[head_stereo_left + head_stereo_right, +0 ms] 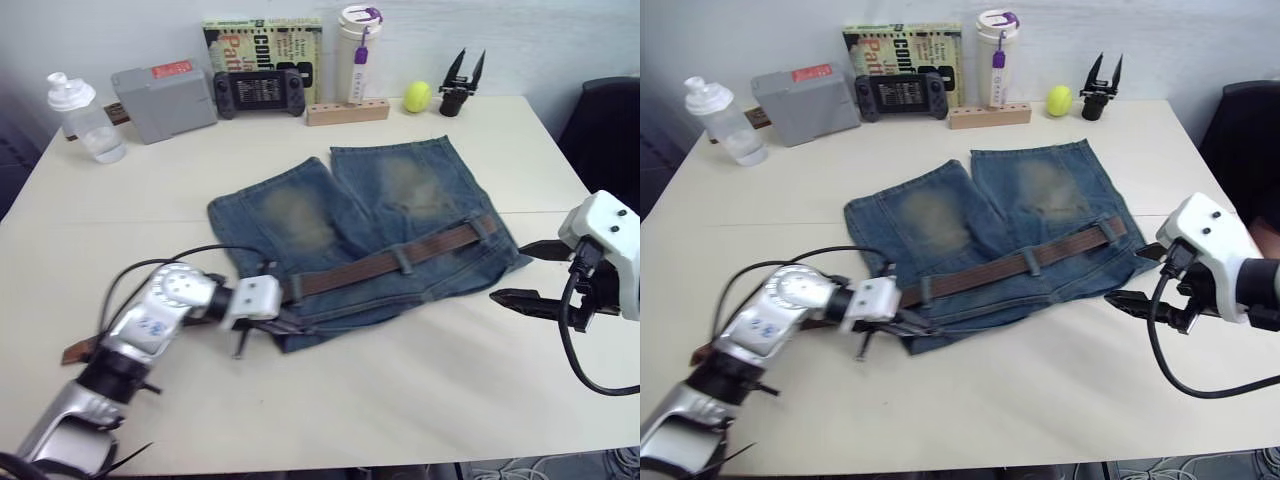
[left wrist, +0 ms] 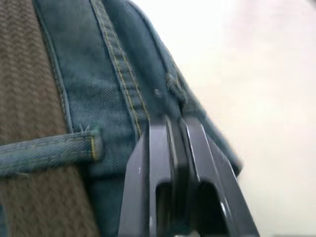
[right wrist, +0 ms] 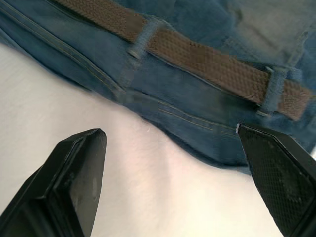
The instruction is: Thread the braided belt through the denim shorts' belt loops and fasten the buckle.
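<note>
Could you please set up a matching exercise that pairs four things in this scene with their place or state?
Things:
1. dark brown braided belt
2. left pincer
3. right pincer
4. round yellow-green ball

Place or state:
A. wide open above the bare table, beside the edge of the mid-blue denim shorts
B. at the far edge of the table, near the black spare pincer part
C. shut on the denim waistband edge
D. lying along the waistband under narrow denim belt loops

Pairs: 1-D, 2-C, 3-A, 4-B
</note>
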Robot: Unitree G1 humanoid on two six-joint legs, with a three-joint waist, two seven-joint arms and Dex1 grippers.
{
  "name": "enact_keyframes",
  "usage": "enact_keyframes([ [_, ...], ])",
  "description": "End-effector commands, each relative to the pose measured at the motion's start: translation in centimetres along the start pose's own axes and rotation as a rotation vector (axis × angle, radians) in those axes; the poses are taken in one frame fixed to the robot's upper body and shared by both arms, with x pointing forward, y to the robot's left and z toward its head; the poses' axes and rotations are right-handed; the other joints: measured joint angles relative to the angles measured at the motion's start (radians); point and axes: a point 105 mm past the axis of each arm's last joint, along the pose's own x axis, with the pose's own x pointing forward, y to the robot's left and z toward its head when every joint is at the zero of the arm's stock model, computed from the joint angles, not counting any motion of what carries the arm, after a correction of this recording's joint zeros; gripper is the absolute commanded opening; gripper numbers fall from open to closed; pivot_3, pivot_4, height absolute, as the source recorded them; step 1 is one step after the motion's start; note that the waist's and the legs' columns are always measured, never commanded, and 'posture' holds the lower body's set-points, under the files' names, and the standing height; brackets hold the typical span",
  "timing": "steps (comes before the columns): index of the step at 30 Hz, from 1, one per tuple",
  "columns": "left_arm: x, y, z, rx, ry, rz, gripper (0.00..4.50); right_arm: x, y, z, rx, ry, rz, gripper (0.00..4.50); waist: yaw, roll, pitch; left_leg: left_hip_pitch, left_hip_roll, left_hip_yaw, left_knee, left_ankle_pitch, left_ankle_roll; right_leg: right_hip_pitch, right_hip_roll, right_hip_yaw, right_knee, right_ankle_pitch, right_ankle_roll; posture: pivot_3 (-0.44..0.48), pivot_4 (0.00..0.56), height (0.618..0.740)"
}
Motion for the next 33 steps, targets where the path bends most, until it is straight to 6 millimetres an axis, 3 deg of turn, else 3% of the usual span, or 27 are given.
enact_keyframes([
  [1, -4.1, -0.6, -1.8, -0.039, 0.061, 0.011, 0.02, 0.4, -0.3, 0.8, -0.050, -0.023, 0.007, 4.50, -0.002, 0.002, 0.001, 0.000, 0.000, 0.000, 0.000, 0.000, 0.000, 0.000, 0.000, 0.000, 0.000, 0.000, 0.000, 0.000, 0.150, 0.696],
  [9, -11.3, 1.9, -5.7, -0.104, 0.213, 0.214, 0.02, 2.5, -0.2, 1.8, -0.083, -0.064, 0.071, 4.50, 0.006, 0.002, 0.002, -0.001, -0.001, 0.000, 0.001, -0.003, -0.004, -0.001, -0.002, -0.001, 0.000, 0.000, 0.000, 0.000, 0.150, 0.696],
  [15, -12.6, 1.3, -5.9, -0.275, 0.130, 0.232, 0.02, 3.7, 0.0, 2.2, -0.006, -0.130, 0.122, 4.50, -0.008, 0.002, 0.002, -0.001, -0.001, 0.002, 0.001, -0.001, 0.001, -0.002, -0.002, -0.001, 0.001, 0.000, 0.000, 0.000, 0.150, 0.696],
  [17, -13.4, 0.8, -4.9, -0.370, 0.042, 0.242, 0.75, 4.3, 0.0, 1.7, 0.042, -0.141, 0.139, 4.50, -0.014, 0.002, 0.002, -0.001, -0.001, 0.001, 0.002, -0.001, 0.001, -0.002, -0.002, -0.001, 0.003, 0.000, 0.000, 0.000, 0.150, 0.696],
  [18, -13.8, 0.6, -4.4, -0.412, 0.004, 0.250, 0.92, 4.5, 0.0, 1.6, 0.089, -0.159, 0.157, 4.50, -0.016, 0.002, 0.002, -0.001, -0.001, 0.001, 0.002, -0.001, 0.002, -0.002, -0.002, -0.001, 0.004, 0.000, 0.000, 0.000, 0.150, 0.696],
  [22, -16.6, 1.5, -2.3, -0.569, -0.147, 0.355, 2.39, 4.9, -0.3, 0.6, 0.238, -0.180, 0.208, 4.50, -0.022, -0.001, 0.003, -0.002, -0.001, 0.001, 0.002, -0.001, 0.002, -0.002, -0.002, -0.002, 0.007, 0.000, 0.000, 0.000, 0.150, 0.696],
  [25, -17.8, 4.2, -1.3, -0.649, -0.206, 0.493, 3.54, 5.7, -1.8, 0.7, 0.278, -0.192, 0.157, 4.50, -0.013, -0.002, 0.004, -0.003, -0.001, 0.000, 0.006, -0.001, 0.002, -0.002, -0.002, -0.002, 0.007, 0.000, 0.000, 0.000, 0.150, 0.696],
  [27, -17.3, 5.7, -1.1, -0.719, -0.253, 0.524, 4.35, 6.4, -2.5, 0.9, 0.294, -0.196, 0.132, 4.50, -0.008, -0.002, 0.004, -0.003, -0.002, 0.001, 0.009, -0.001, 0.003, -0.001, -0.003, -0.002, 0.008, 0.000, 0.000, 0.000, 0.150, 0.696],
  [31, -14.1, 8.5, -0.9, -0.873, -0.324, 0.501, 4.43, 8.4, -3.2, 1.9, 0.409, -0.263, 0.171, 4.50, -0.002, -0.002, 0.003, -0.005, -0.002, 0.001, 0.015, -0.002, 0.004, -0.002, -0.003, -0.002, 0.013, 0.000, 0.001, 0.000, 0.150, 0.696],
  [33, -12.4, 8.9, -1.5, -0.915, -0.290, 0.468, 4.43, 9.5, -3.0, 2.0, 0.433, -0.255, 0.201, 4.50, -0.001, -0.002, 0.003, -0.007, -0.002, 0.001, 0.017, -0.002, 0.005, -0.004, -0.002, -0.002, 0.017, 0.000, 0.001, 0.000, 0.150, 0.696],
])
